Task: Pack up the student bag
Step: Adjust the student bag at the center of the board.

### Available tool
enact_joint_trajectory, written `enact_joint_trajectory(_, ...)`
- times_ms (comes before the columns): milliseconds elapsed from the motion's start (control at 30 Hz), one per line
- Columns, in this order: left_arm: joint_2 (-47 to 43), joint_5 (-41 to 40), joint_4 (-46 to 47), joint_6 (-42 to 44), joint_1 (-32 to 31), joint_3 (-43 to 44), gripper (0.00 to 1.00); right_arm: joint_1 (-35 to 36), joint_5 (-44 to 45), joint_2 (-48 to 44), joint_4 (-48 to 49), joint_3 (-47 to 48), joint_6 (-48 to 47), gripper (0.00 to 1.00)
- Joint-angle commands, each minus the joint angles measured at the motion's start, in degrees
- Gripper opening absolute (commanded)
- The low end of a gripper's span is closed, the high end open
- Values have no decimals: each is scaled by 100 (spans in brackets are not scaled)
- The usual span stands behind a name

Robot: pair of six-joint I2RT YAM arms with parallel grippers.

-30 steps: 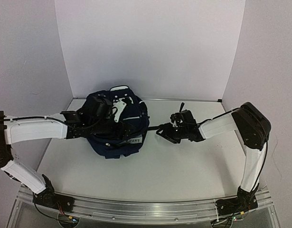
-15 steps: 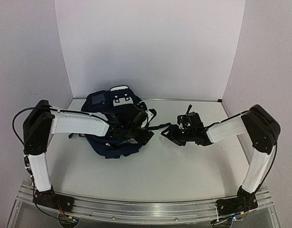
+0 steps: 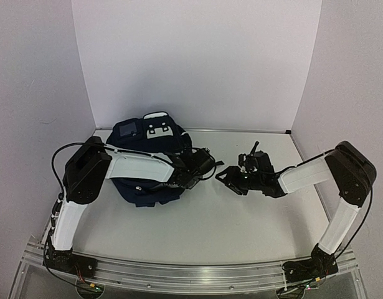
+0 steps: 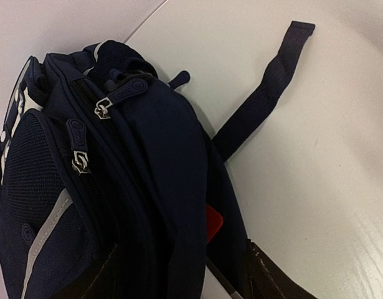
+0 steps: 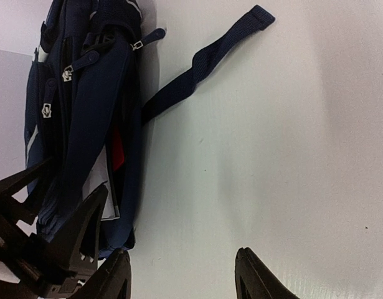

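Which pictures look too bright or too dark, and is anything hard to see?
Top external view: even light, soft shadows, but the student bag is too dark for much detail. Left wrist view: the table is washed out white around the strap. Right wrist view: bright table too, a soft shadow beside the bag, and the right gripper is just a black silhouette.

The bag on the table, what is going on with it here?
A robot is busy with a navy bag lying on the table. The left pincer is at the bag's side nearest the other arm, its jaws astride the edge; whether it grips cannot be told. The right pincer hangs open and empty over the table nearby. One strap lies loose on the table.
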Motion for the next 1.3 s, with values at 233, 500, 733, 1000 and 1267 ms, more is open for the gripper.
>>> enact_joint_trajectory(233,-551,-1103,-566,-179,611,-53,22,-6,-235,-376,549,-245,-29,56)
enact_joint_trajectory(500,-1533,-1087,792,1326,615,55,0,55,-802,-538,806,-81,-529,56)
enact_joint_trajectory(733,-2550,-131,895,2001,622,616,0,420,-672,-601,79,705,-1129,59)
enact_joint_trajectory(1000,-2595,1141,-1002,1472,861,2265,0,927,-847,-219,-29,1716,-831,65)
enact_joint_trajectory(1267,-2676,1823,-1294,1100,1062,2632,0,1123,512,-296,-435,1501,177,58)
